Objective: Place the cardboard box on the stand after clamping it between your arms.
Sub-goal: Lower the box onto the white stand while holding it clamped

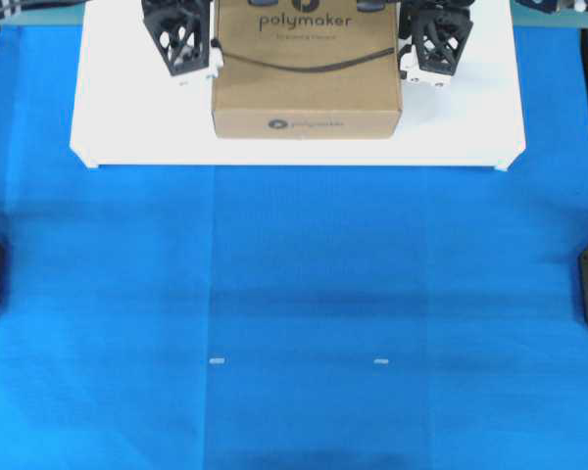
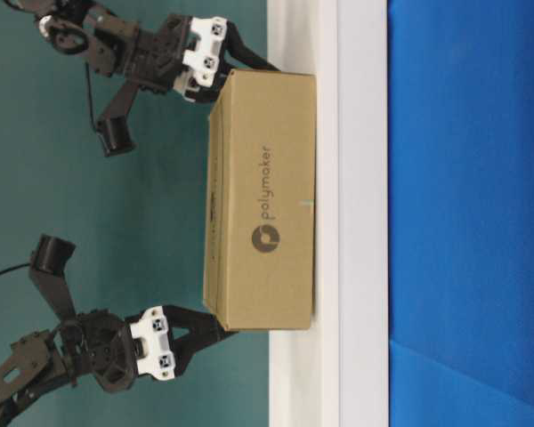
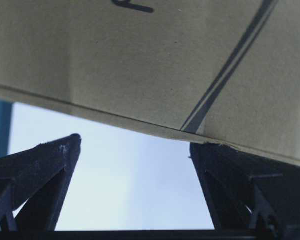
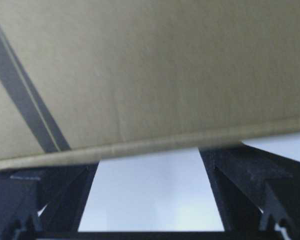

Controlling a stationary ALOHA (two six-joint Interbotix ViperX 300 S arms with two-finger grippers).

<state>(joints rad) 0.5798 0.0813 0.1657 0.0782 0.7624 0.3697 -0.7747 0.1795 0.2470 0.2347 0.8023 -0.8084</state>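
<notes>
On the stand [image 1: 127, 127], the cardboard box [image 1: 307, 93] sits between both arms' spread fingers [image 1: 181, 39], flanking its sides.

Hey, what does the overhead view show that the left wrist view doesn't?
Only the overhead view: the whole front edge of the white stand on the blue cloth, both claws flanking the cardboard box, left claw and right claw, plus the polymaker logo.
Only the left wrist view: the box's lower edge up close, between the open fingers.
Both: box, stand, curved dark line.
</notes>
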